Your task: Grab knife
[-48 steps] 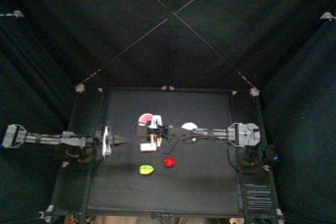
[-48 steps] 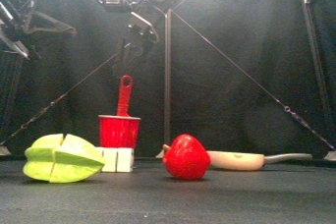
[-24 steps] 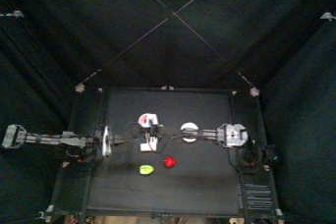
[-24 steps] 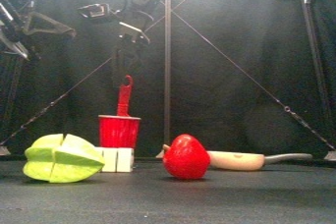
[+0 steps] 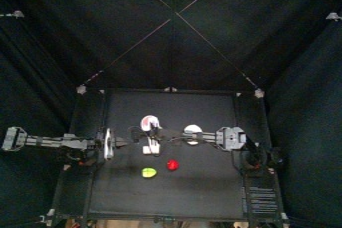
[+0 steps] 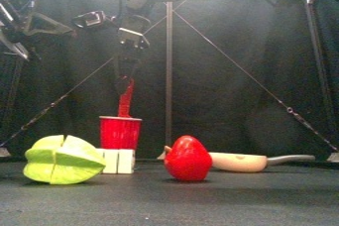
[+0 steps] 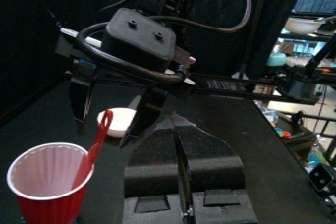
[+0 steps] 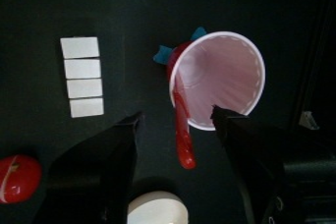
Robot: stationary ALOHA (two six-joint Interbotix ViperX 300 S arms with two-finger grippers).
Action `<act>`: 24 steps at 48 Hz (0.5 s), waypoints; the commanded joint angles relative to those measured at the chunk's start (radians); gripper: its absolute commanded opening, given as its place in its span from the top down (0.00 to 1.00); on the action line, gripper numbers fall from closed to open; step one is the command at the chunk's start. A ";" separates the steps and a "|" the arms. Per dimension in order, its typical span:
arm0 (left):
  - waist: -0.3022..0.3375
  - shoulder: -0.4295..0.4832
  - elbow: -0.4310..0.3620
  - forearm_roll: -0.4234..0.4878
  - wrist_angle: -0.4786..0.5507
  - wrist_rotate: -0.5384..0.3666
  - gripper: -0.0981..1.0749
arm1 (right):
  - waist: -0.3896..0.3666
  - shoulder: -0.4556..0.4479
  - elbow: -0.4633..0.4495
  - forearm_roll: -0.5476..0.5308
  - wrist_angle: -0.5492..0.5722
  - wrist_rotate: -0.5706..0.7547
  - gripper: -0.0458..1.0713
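Observation:
A small cream-white pan lies flat on the table, right of a red fruit (image 6: 188, 158). My right gripper (image 8: 178, 138) hangs open over a red cup (image 8: 223, 76), its jaws either side of a red utensil (image 8: 182, 120) that stands in the cup. It is well left of the pan and holds nothing. In the front view the right gripper (image 6: 127, 71) sits just above the utensil (image 6: 126, 99). My left gripper (image 7: 180, 174) rests shut at the table's left (image 5: 108, 144), facing the cup (image 7: 50, 179).
A green fruit (image 6: 62, 159) lies at the front left. A white segmented block (image 8: 83, 76) sits beside the cup (image 6: 121, 131). The pan (image 5: 193, 130) lies under the right arm. The table's left and right edges (image 5: 94, 172) are far apart.
The right arm has reached further left and its open gripper has come down over the red cup and utensil. The left arm has stayed put.

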 commanded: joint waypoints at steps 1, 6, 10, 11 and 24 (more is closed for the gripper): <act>0.002 0.005 -0.012 0.000 -0.009 0.002 0.91 | -0.006 -0.028 -0.031 -0.005 0.003 0.000 0.16; 0.002 0.006 -0.012 0.002 -0.009 0.002 0.91 | -0.006 -0.028 -0.032 -0.005 0.002 0.002 0.16; 0.000 0.006 -0.011 0.000 -0.009 0.002 0.91 | -0.008 -0.025 -0.032 -0.006 0.003 0.003 0.18; 0.002 0.006 -0.011 0.000 -0.009 0.002 0.91 | -0.008 -0.025 -0.032 -0.006 0.003 0.003 0.18; 0.003 0.006 -0.011 0.000 -0.009 0.002 0.91 | -0.011 -0.017 -0.032 0.003 0.009 0.002 0.35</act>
